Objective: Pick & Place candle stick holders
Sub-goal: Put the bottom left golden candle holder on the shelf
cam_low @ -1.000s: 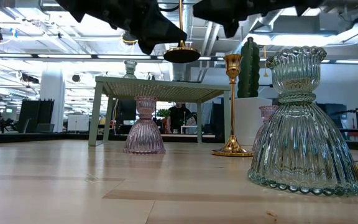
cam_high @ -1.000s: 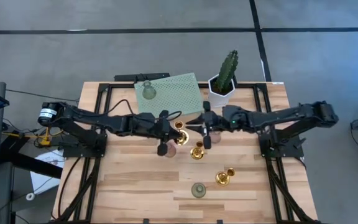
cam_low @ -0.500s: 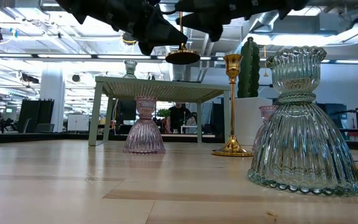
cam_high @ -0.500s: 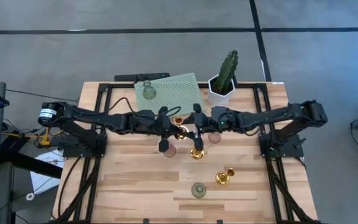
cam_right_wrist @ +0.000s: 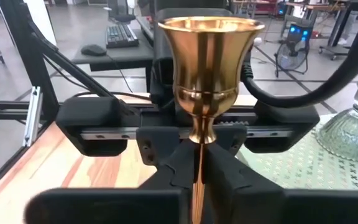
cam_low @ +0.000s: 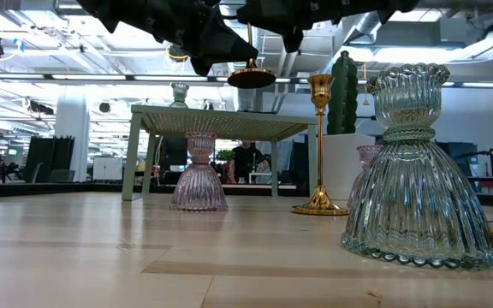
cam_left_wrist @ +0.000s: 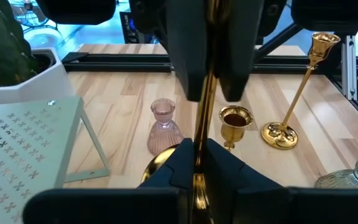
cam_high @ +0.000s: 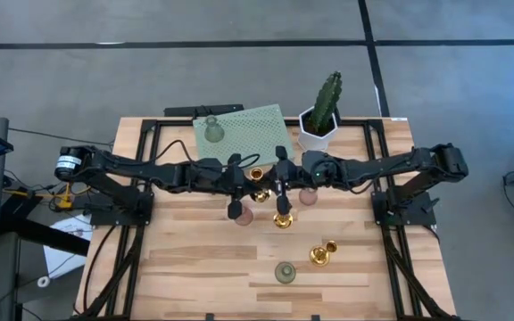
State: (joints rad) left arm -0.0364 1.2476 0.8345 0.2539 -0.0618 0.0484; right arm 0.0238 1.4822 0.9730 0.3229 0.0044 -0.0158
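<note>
Both arms stretch inward to mid-table. Left claw [cam_high: 235, 189] and right claw [cam_high: 281, 183] each pinch a thin stem, facing each other.

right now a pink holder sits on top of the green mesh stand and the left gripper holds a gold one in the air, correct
Not quite. The holder on top of the green mesh stand is a grey-green holder, not a pink one; the high view shows it. The rest is right: the left gripper holds a gold holder in the air.

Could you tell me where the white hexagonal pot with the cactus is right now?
In the high view, the white hexagonal pot with the cactus stands at the table's far edge, right of centre, just right of the pale green perforated stand.
</note>
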